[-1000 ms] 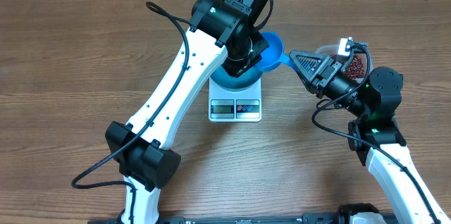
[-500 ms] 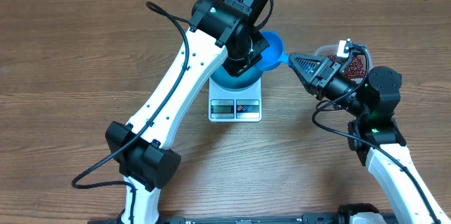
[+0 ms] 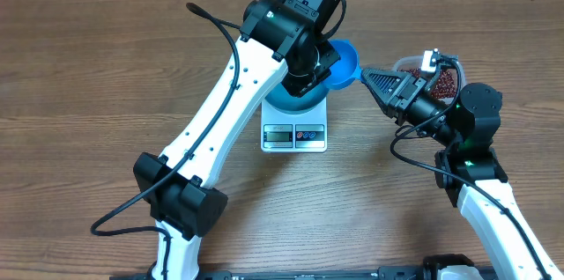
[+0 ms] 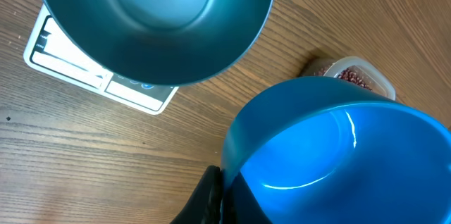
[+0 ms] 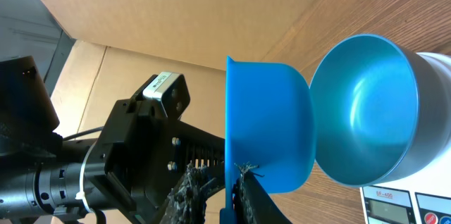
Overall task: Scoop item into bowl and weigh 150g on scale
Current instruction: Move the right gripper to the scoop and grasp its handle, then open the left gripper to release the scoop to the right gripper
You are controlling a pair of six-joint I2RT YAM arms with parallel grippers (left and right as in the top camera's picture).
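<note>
Overhead: left hand [image 3: 306, 77] clamped on blue scoop [image 3: 342, 57] by bowl [image 4: 162, 20] on scale [image 3: 295, 136]; right hand [image 3: 369, 76] straddles its handle [image 3: 357, 72], grip unclear

Two robot arms stand at the bench. The left arm [image 3: 225, 95] has long white shells joined by bulky black joint housings, and a thin black cable [image 3: 216, 16] loops off it. The right arm [image 3: 493, 210] is white too, and its black joint [image 3: 480, 104] shows small green lights. The right end effector [image 3: 365, 74] is black and tapers to a point. It has ribbed, lattice-like fingers [image 5: 187, 192].
</note>
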